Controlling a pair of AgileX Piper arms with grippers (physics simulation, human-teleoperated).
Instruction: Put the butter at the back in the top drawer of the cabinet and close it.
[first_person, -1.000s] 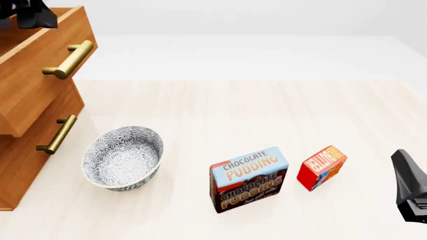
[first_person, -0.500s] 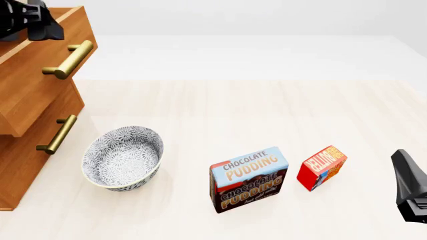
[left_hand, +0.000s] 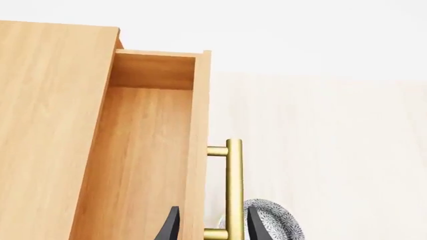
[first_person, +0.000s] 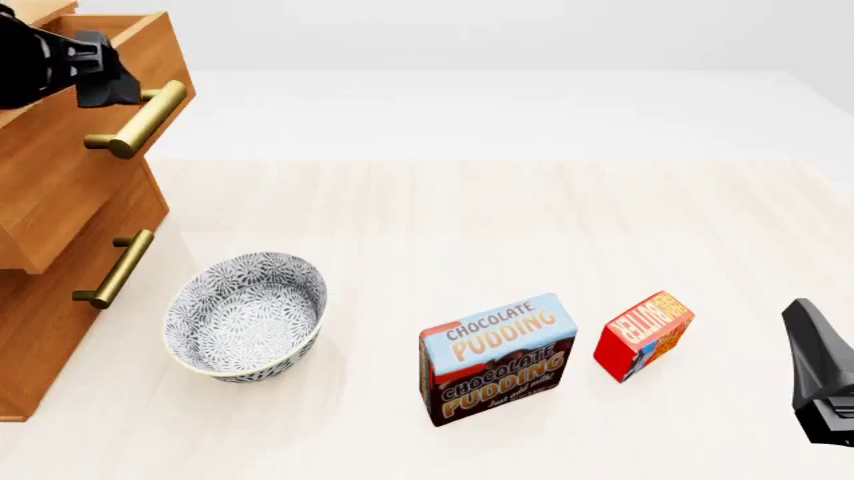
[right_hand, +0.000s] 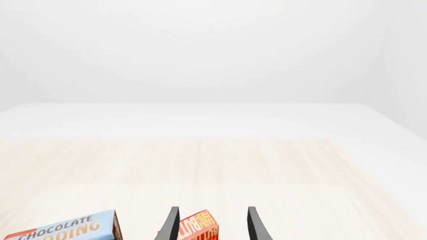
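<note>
The top drawer (first_person: 80, 150) of the cabinet (first_person: 54, 300) is standing pulled out at ten o'clock, its brass handle (left_hand: 233, 190) sitting between the left claw's (left_hand: 210, 225) spread fingers. A patterned bowl (first_person: 246, 315) and pudding box (first_person: 498, 358) are lying between. The red butter (first_person: 643, 335) is lying at four o'clock on the counter (first_person: 534, 220), the right claw (right_hand: 210, 225) hovering spread just beside it.

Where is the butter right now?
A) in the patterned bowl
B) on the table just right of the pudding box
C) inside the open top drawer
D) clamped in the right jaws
B: the front view shows the butter standing on the table beside the pudding box; the top drawer is open with nothing in the part in view, and the right gripper is open, not holding it.
</note>
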